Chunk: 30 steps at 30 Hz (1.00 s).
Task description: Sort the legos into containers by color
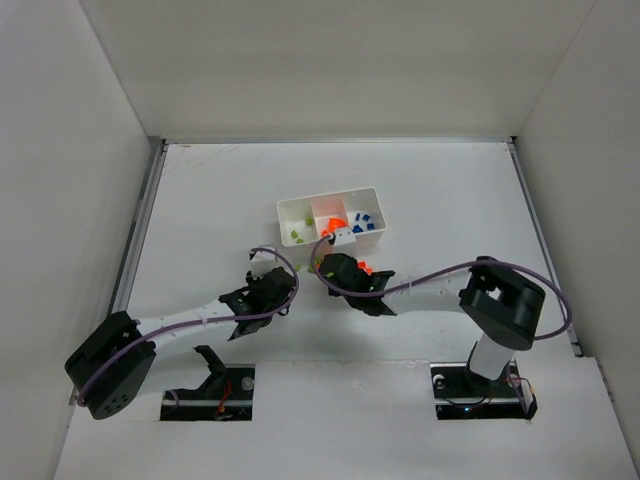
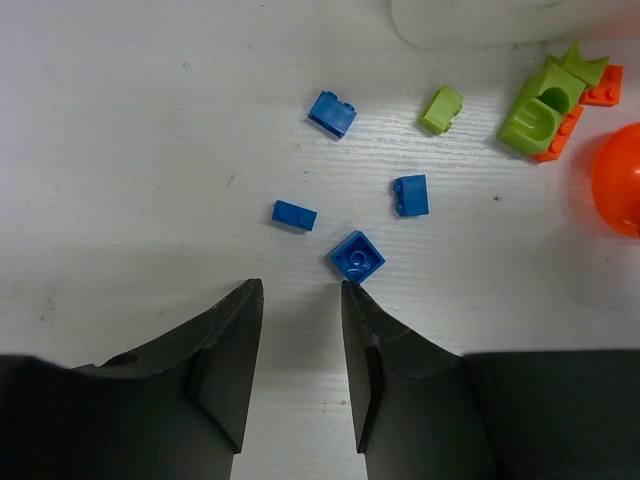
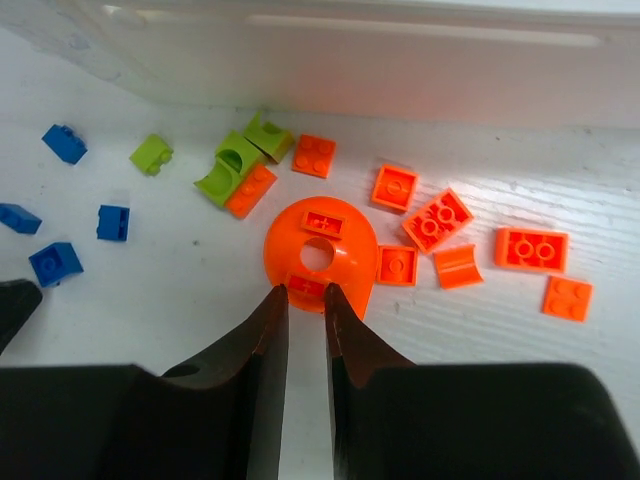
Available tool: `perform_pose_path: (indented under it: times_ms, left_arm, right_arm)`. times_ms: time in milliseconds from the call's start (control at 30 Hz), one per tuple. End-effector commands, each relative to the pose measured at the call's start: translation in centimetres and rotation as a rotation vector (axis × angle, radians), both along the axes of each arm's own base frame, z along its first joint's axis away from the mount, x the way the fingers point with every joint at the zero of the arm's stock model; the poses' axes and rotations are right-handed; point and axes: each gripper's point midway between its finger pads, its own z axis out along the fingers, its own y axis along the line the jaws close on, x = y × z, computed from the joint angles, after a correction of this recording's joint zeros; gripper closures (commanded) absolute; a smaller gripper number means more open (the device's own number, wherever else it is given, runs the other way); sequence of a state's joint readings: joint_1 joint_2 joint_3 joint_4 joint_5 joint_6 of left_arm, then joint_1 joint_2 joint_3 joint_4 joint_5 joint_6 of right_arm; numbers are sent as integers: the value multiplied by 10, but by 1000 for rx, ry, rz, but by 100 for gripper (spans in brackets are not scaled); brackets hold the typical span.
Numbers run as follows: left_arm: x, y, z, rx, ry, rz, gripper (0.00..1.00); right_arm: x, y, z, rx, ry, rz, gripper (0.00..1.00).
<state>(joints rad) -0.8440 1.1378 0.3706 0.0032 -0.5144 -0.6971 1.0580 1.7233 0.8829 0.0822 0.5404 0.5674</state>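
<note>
Running left-right, the tray [image 1: 326, 197] angles slightly away rightward.

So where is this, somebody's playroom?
Probably a robot test booth, not a playroom: white walls box in a white table, a left arm and a right arm are bolted at its near edge, and the only toys are little bricks beside a sorting tray.

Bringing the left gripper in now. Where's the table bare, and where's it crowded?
Bare: the white table left of the four small blue plastic bricks, and the stretch beyond and right of the white three-compartment plastic tray. Crowded: along the tray's near wall, where lime green bricks, an orange plastic dome and flat orange bricks lie close together.
</note>
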Motion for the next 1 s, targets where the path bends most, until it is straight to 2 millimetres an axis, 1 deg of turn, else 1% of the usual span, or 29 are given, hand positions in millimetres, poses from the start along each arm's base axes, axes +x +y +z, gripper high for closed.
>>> perform_pose_path:
  times_ms: [0,133,300,367,433,500,633,700,800,867,900,967]
  left_arm:
    - [10,-6,15,-19,-46,15,65]
    - [13,-9,18,-22,-52,11,64]
    - [16,-11,20,-19,-59,8,64]
    - [18,-12,21,-16,-57,5,64]
    - [18,-13,21,-3,-62,-5,64]
    - [19,-12,20,9,-65,0,64]
    - [20,-13,18,25,-58,1,64]
    - [20,-11,15,37,-57,5,64]
    - [22,-14,14,42,-54,1,64]
    - [22,-15,13,46,-54,-2,64]
    - [22,-15,13,47,-54,-1,64]
    - [22,-15,11,51,-52,-2,64]
  right_arm:
    - [-7,2,34,59,-45,6,84]
    - [-18,0,54,80,-57,29,84]
    - [-22,-4,100,156,-109,58,84]
    - [-15,-6,120,192,-134,60,84]
    - [-2,-5,137,228,-151,71,84]
    - [15,-5,148,232,-175,69,84]
    - [57,-3,154,227,-197,39,84]
    - [76,-1,152,224,-200,27,84]
    - [100,0,141,213,-190,-4,83]
    - [110,1,135,212,-178,-11,79]
    - [112,2,133,211,-174,-10,75]
    - [111,4,135,216,-177,-6,63]
